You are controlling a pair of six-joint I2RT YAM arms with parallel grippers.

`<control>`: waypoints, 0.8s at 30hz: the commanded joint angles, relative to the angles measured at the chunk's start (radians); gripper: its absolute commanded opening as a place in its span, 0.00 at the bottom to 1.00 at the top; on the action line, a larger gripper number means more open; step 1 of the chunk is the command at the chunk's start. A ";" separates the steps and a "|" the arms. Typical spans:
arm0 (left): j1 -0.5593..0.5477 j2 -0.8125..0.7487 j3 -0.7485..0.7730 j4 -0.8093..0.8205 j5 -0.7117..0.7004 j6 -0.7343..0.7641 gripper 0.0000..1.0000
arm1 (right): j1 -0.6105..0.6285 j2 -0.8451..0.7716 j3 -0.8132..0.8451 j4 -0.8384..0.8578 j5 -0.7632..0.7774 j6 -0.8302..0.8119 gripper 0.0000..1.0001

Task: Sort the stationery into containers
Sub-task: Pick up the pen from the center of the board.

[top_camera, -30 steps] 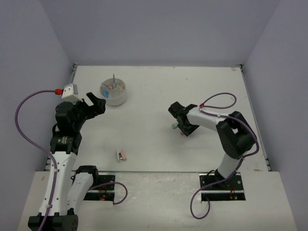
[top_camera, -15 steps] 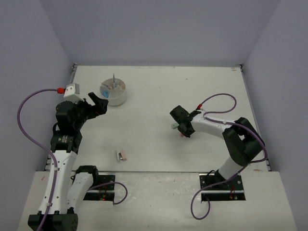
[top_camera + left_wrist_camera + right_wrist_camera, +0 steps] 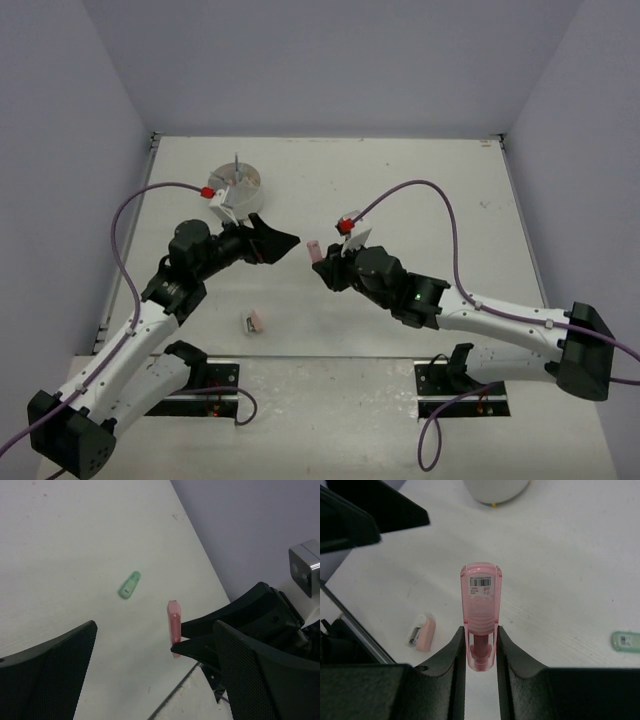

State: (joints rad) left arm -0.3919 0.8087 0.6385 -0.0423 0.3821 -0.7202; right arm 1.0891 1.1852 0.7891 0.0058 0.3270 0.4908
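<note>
My right gripper point(image 3: 481, 656) is shut on a pink capsule-shaped piece point(image 3: 481, 605) and holds it upright above the table. In the top view that gripper point(image 3: 323, 259) is at the table's middle, with the pink piece point(image 3: 313, 247) sticking out to its left. My left gripper point(image 3: 274, 241) is open and empty, just left of the pink piece and apart from it. In the left wrist view the pink piece point(image 3: 173, 622) is beyond my wide-open fingers point(image 3: 49, 674). A green capsule piece point(image 3: 129, 585) lies on the table beyond. The round white divided dish point(image 3: 237, 190) stands at the back left, with a thin pen upright in it.
A small pink and white piece point(image 3: 253, 321) lies near the front edge, also in the right wrist view point(image 3: 422, 632). The green piece point(image 3: 626, 641) lies to the right of my right gripper. The dish's wall point(image 3: 497, 491) is ahead of it.
My right arm has lifted the pink piece and carried it left to the table's middle. My left arm has swung from beside the dish toward the middle, facing the right gripper.
</note>
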 commanded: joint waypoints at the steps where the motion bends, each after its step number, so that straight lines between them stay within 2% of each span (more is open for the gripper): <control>1: -0.087 0.014 -0.029 0.174 -0.057 -0.094 1.00 | 0.025 -0.065 -0.038 0.176 -0.050 -0.177 0.00; 5: -0.176 0.070 -0.074 0.307 -0.025 -0.174 0.96 | 0.028 -0.129 -0.054 0.209 -0.025 -0.192 0.00; 7: -0.206 0.093 -0.071 0.322 -0.043 -0.175 0.87 | 0.028 -0.149 -0.052 0.206 -0.031 -0.196 0.00; 11: -0.238 0.130 -0.071 0.341 -0.067 -0.184 0.80 | 0.027 -0.186 -0.055 0.204 -0.053 -0.202 0.00; 14: -0.246 0.147 -0.074 0.388 -0.068 -0.193 0.57 | 0.029 -0.198 -0.068 0.218 -0.078 -0.201 0.00; 15: -0.249 0.152 -0.074 0.391 -0.066 -0.198 0.55 | 0.029 -0.198 -0.072 0.220 -0.082 -0.200 0.00; 16: -0.252 0.161 -0.072 0.399 -0.067 -0.200 0.48 | 0.028 -0.196 -0.073 0.224 -0.087 -0.199 0.00; 20: -0.258 0.183 -0.043 0.402 -0.062 -0.193 0.41 | 0.031 -0.170 -0.060 0.215 -0.098 -0.202 0.00; 21: -0.258 0.185 -0.037 0.401 -0.062 -0.189 0.35 | 0.030 -0.162 -0.056 0.214 -0.097 -0.202 0.00; 22: -0.258 0.184 -0.030 0.400 -0.064 -0.182 0.24 | 0.029 -0.158 -0.056 0.216 -0.097 -0.202 0.00; 23: -0.258 0.184 -0.028 0.396 -0.065 -0.178 0.21 | 0.030 -0.156 -0.056 0.217 -0.097 -0.204 0.00; 24: -0.258 0.184 -0.020 0.391 -0.069 -0.173 0.10 | 0.031 -0.155 -0.057 0.219 -0.094 -0.203 0.00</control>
State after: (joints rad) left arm -0.6514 0.9871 0.5706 0.3248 0.3509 -0.9163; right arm 1.1107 1.0291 0.7171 0.1504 0.2710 0.3057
